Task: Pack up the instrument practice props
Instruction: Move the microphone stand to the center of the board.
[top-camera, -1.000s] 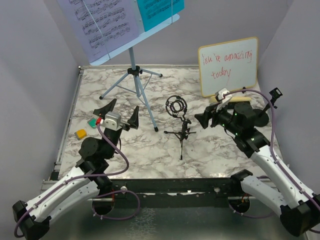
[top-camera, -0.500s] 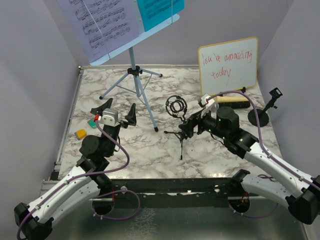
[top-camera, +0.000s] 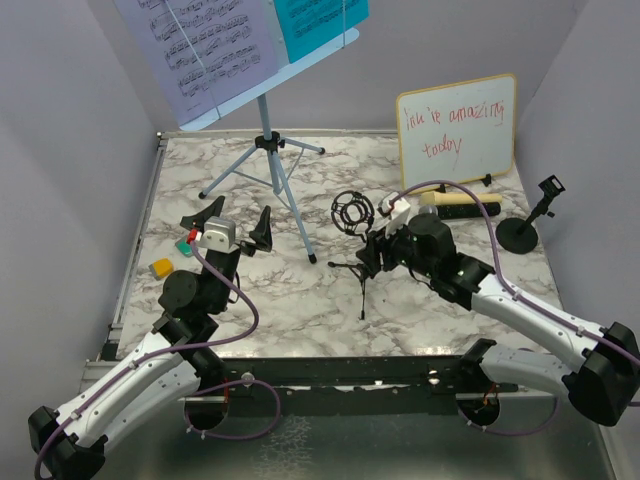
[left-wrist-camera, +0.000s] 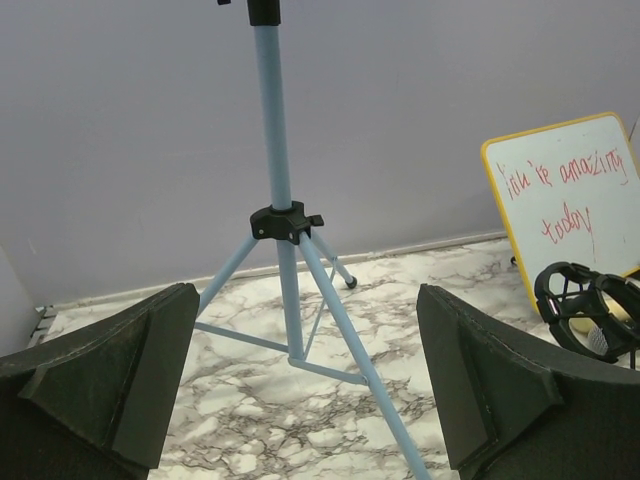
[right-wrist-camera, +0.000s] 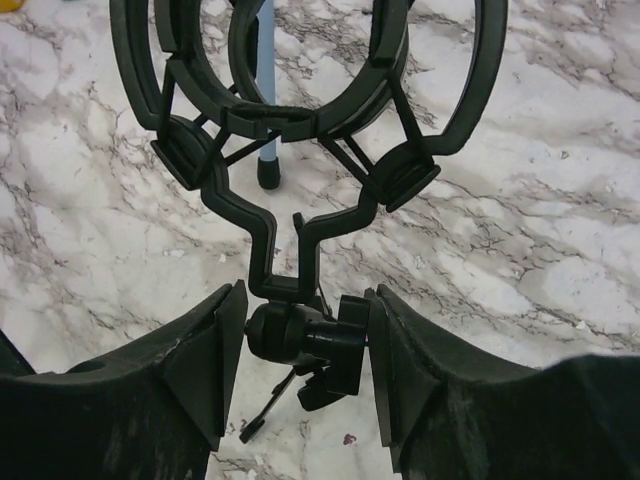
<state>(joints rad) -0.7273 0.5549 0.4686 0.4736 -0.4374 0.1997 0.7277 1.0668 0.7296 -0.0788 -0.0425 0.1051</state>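
The step in hand was picking up the mic (right-wrist-camera: 290, 122), which stood mid-table just right of the stand (left-wrist-camera: 286, 222). The right gripper (right-wrist-camera: 306, 340) had its pads against both sides of the mic's swivel joint, seemingly gripping it. The left gripper (top-camera: 240, 218) gaped wide, empty, facing the stand's legs. Next, probably a firm squeeze and a straight lift. The far-right whiteboard (top-camera: 458, 130) read "you're amazing today" in red.

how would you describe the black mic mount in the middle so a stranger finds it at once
On the marble-patterned table, look just right of the light-blue tripod music stand, near the middle. There stands the black studio microphone mount on a small tripod, with the right hand at its stem. Its open round cage of rings marks it out from the cream handheld microphone lying behind.
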